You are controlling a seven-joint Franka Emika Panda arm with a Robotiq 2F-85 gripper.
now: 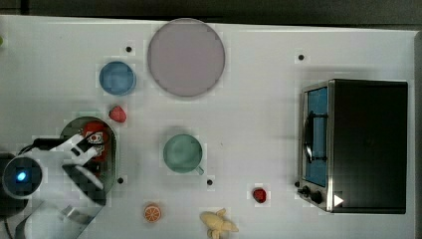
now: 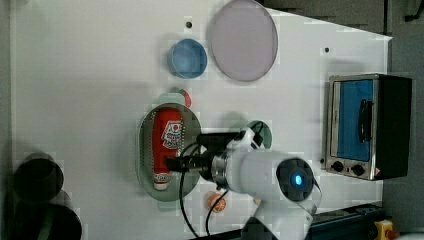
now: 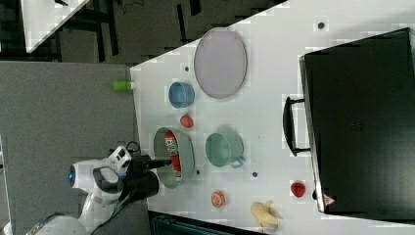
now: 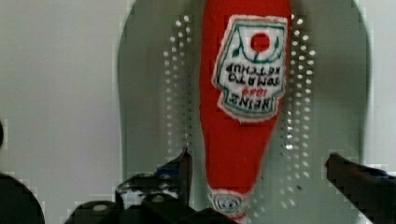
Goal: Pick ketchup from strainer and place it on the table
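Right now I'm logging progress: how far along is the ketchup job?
Early. Done: the open gripper sits over the strainer, fingers either side of the ketchup neck. In hand: nothing; the bottle lies in the strainer. Left: grasp, lift, set it on the table.

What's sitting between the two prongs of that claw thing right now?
In the wrist view, the narrow neck of the ketchup lies between the open tool's fingers, resting in the strainer. Neither finger touches it yet.
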